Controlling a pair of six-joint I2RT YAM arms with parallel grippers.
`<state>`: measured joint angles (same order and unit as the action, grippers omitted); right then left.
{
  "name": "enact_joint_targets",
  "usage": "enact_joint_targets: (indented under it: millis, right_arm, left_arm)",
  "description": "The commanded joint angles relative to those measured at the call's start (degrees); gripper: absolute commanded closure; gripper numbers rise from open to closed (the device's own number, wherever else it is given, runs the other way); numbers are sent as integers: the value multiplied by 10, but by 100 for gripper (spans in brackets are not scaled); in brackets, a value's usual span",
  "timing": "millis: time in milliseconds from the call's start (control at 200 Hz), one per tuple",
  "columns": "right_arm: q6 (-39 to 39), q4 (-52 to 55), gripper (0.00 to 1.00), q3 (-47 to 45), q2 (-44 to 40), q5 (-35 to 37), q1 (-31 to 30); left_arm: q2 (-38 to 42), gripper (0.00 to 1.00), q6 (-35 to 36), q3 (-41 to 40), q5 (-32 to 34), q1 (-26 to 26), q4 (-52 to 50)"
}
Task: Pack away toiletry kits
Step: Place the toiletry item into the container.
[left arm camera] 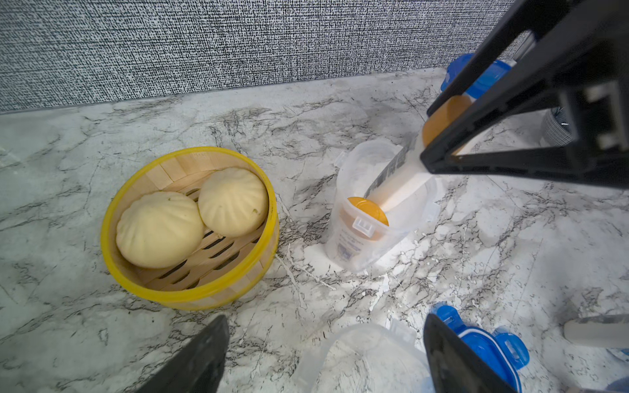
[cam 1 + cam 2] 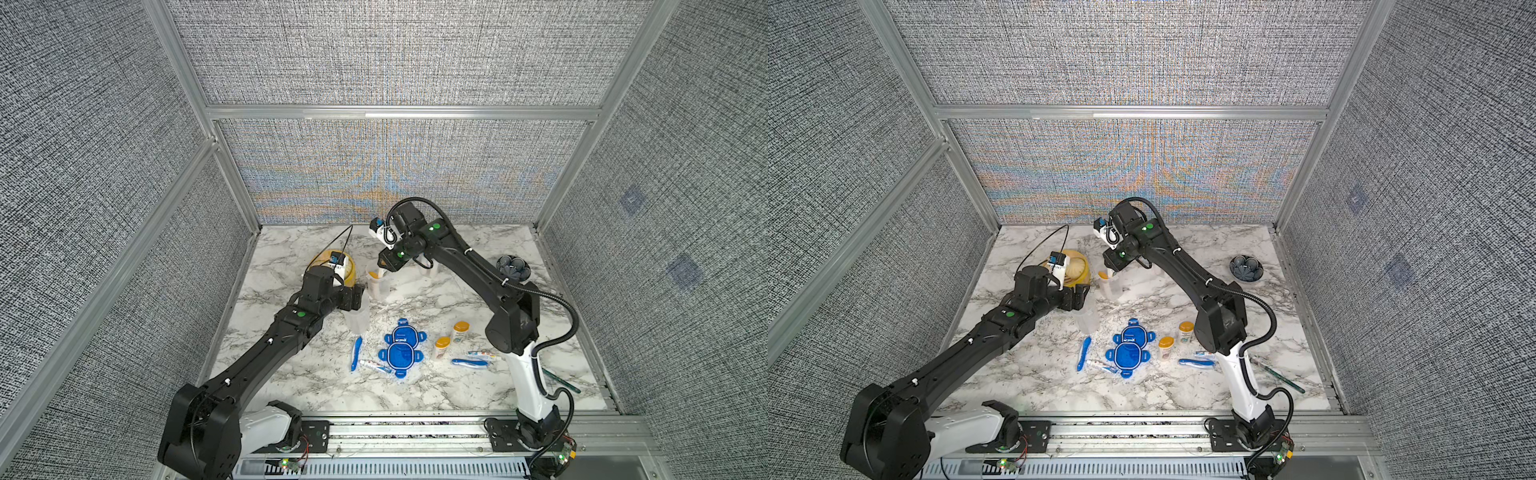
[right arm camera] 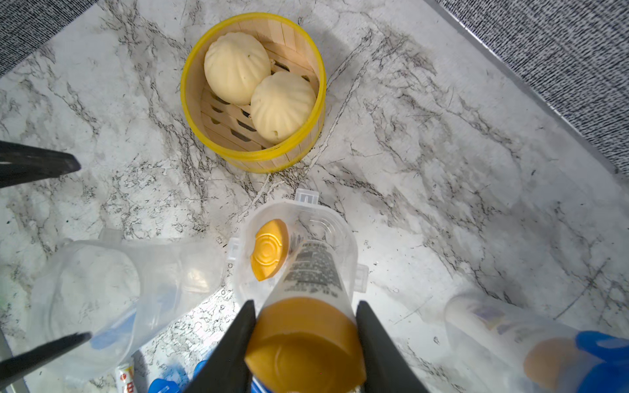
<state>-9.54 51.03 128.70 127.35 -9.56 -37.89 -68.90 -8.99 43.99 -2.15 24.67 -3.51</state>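
My right gripper [image 3: 306, 304] is shut on the orange cap of a white bottle [image 3: 313, 268]. The bottle's lower end dips into an open clear tub [image 3: 340, 217] where another orange-capped bottle [image 3: 269, 250] stands. In both top views this tub [image 2: 378, 286] [image 2: 1111, 286] sits mid-table under the right gripper [image 2: 384, 266]. My left gripper [image 1: 325, 320] is open, its fingers on either side of an empty clear tub [image 1: 357, 357] [image 2: 357, 318]. Two blue lids [image 2: 401, 347], two bottles [image 2: 460, 332], toothbrushes [image 2: 356, 353] and toothpaste tubes [image 2: 374, 365] lie towards the front.
A yellow steamer [image 1: 190, 221] with two buns sits close beside both tubs. A blue-lidded tub [image 3: 510, 333] with a bottle inside stands behind the right arm. A dark bowl [image 2: 513, 268] is at the back right, and a green stick [image 2: 561, 380] lies by the right edge.
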Motion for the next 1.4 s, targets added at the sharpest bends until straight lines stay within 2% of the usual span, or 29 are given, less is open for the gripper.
enact_joint_targets:
  millis: [0,275,385,495,725,901,971,1061,1196,1296,1396]
  right_arm:
    - [8,-15,61,5,12,-12,-4]
    - [8,-15,55,9,42,-7,-8]
    - [8,-15,45,9,45,-7,-8]
    - [8,-15,42,8,38,-7,-9]
    - [6,-20,39,-14,-8,-11,-12]
    - [8,-18,39,-75,-83,0,-7]
    - [8,-18,39,-125,-132,-2,1]
    - [2,-27,39,-217,-211,-12,22]
    - [6,-39,40,-376,-338,-53,89]
    - [2,-4,42,-452,-404,-65,152]
    - [0,27,43,-510,-451,-35,189]
  left_arm:
    - [-5,12,-1,6,-12,0,11]
    - [-8,12,-3,9,-17,-1,14]
    - [-6,12,-3,7,-15,0,12]
    - [-2,12,-5,7,-12,0,11]
    - [-5,12,-8,7,-15,0,13]
    - [-8,12,-3,11,-29,0,14]
    - [-9,12,15,15,-65,0,13]
    - [-11,12,59,25,-164,1,16]
    - [-18,13,72,38,-266,12,32]
    - [-35,13,104,56,-315,43,31]
    - [-65,13,135,85,-341,76,26]
